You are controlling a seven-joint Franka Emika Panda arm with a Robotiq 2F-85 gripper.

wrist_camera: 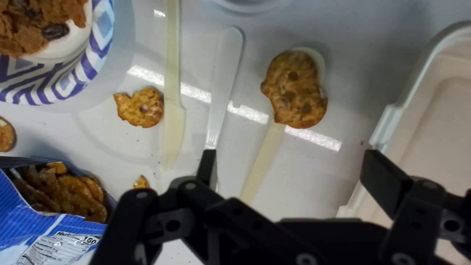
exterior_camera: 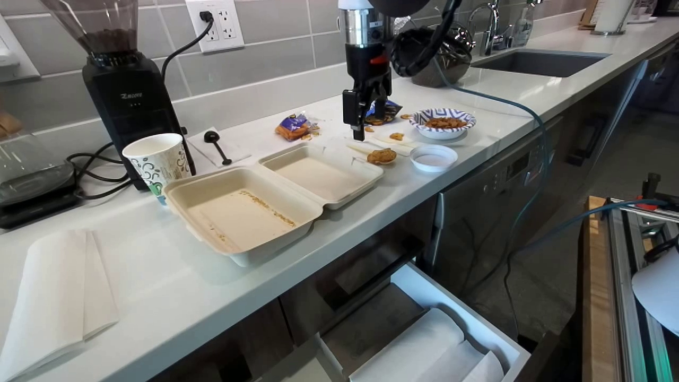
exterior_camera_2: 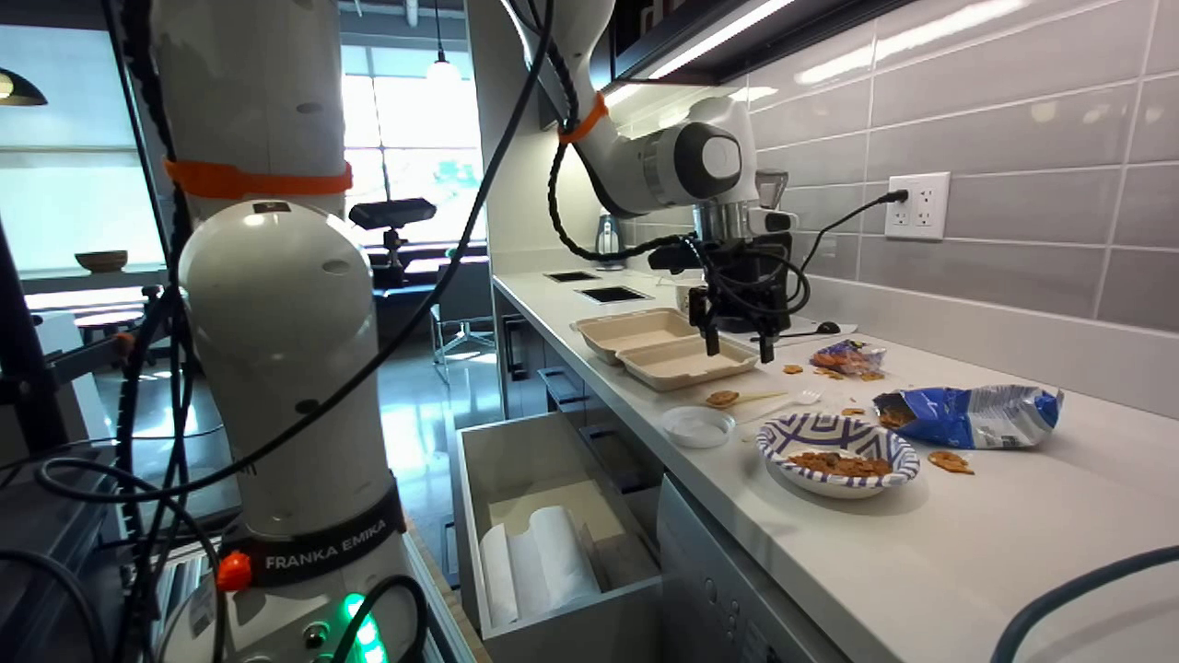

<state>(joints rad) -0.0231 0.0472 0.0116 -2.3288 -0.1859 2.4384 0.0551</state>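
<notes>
Above the counter point(exterior_camera: 143, 286), empty gripper point(exterior_camera_2: 740, 346) hovering, jaws standing wide apart, snack piece point(exterior_camera: 381, 156) lying nearby, container point(exterior_camera: 292, 184) left, bowl point(exterior_camera: 443, 135) right.

A white countertop point(exterior_camera: 143, 260) stretches from the lower left to the upper right of the frame in an exterior view, bearing a folded paper towel point(exterior_camera: 58, 297) at lower left, a coffee grinder point(exterior_camera: 130, 111) at upper left, a patterned paper cup point(exterior_camera: 159, 162) at left and an open takeout box point(exterior_camera: 289, 187) near the center. Right of center sit a shallow white dish point(exterior_camera: 433, 158) and a blue-and-white bowl point(exterior_camera: 440, 133). In the wrist view, a blue snack bag point(wrist_camera: 33, 224) lies at lower left, a broken cracker point(wrist_camera: 141, 107) at left, and a yellowish knife point(wrist_camera: 173, 84), a white utensil point(wrist_camera: 225, 73) and a spoon point(wrist_camera: 262, 163) across the middle.
</notes>
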